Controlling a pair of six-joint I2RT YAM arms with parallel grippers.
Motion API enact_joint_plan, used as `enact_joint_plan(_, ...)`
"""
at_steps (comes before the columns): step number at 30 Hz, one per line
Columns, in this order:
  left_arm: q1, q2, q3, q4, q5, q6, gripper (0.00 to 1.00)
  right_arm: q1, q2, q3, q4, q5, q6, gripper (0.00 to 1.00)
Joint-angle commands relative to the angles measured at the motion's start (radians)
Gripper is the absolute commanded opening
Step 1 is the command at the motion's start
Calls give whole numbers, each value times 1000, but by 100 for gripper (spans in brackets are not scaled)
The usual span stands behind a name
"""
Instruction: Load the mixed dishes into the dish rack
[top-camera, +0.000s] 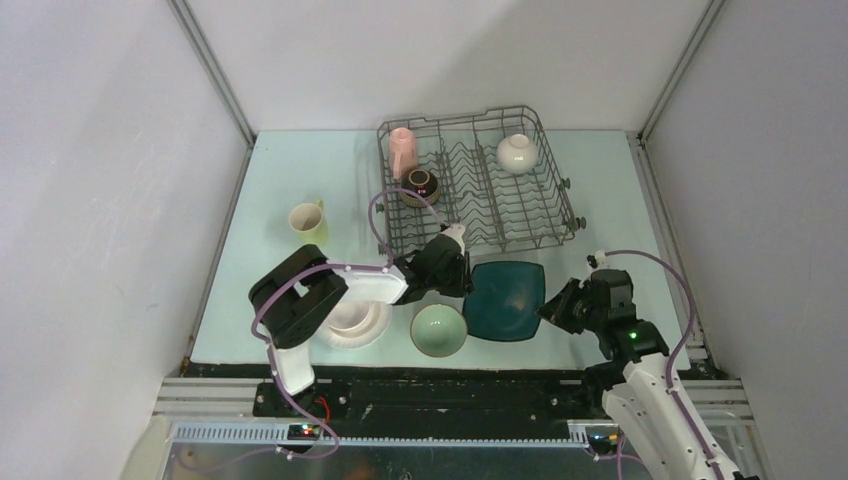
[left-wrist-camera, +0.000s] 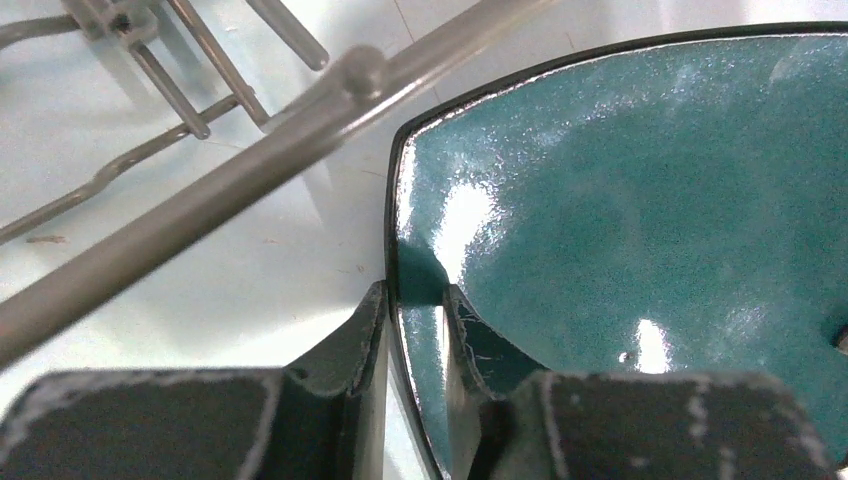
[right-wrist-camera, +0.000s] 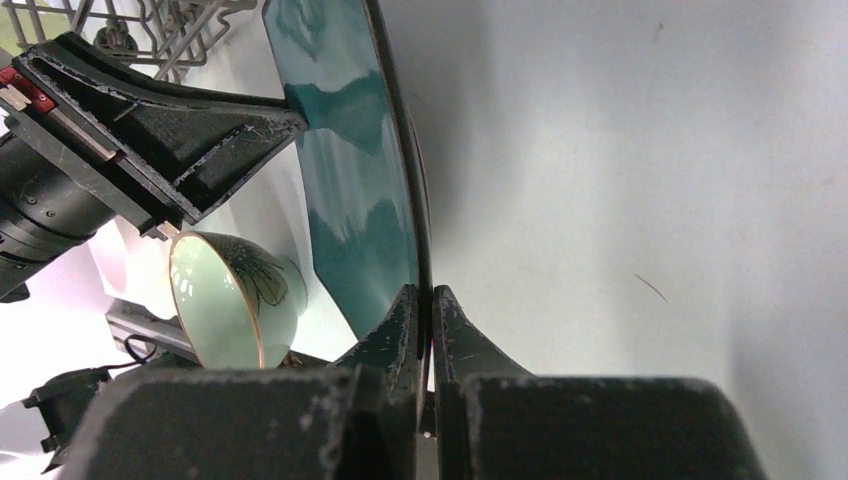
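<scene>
Two grippers grasp one dish, the dark teal squarish plate (top-camera: 505, 300). It has a glossy teal face with bright glare patches, rounded corners and a thin black rim that curves up slightly. Seen from above, it sits at 6 o'clock from the dish rack (top-camera: 460, 116), just beside the rack's near rim. Whether it rests on the pale table (top-camera: 300, 280) or hangs just above it cannot be told.

The left gripper (left-wrist-camera: 415, 300) meets the plate at about 10 o'clock on its edge. Its fingers are parted only by the thickness of the rim, one finger outside the rim and the other on the teal face, clamped on the plate. The right gripper (right-wrist-camera: 430, 295) takes the opposite edge at about 3 o'clock. Its two fingers are pinched almost together, with the black rim running down into the narrow slit between them.

One pale green bowl (top-camera: 438, 330) stands at 8 o'clock from the plate, near it but apart. A round white plate (top-camera: 345, 335) lies farther out at 9 o'clock, partly under the left arm. The yellow-green mug (top-camera: 308, 222) stands on the table at 9 o'clock from the rack. Inside the rack are the pink mug (top-camera: 403, 150) at 10 o'clock, the brown bowl (top-camera: 420, 185) just below it, and the white bowl (top-camera: 517, 152) at 1 o'clock.
</scene>
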Motion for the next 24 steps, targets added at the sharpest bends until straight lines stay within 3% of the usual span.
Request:
enact_joint_plan(1,-53,-70,11,170,212,-52,10,32,-18,103,-3,1,5,0)
enact_joint_plan(11,-53,-168,-37,148,143,-1,40,33,32,233,-219,184,-15,0)
enact_joint_plan(17,-53,-240,-36,102,134,32,45,32,24,292,-264,226,-21,0)
enact_joint_plan(24,-32,-462,-138,63,55,61,49,32,15,316,-279,223,-28,0)
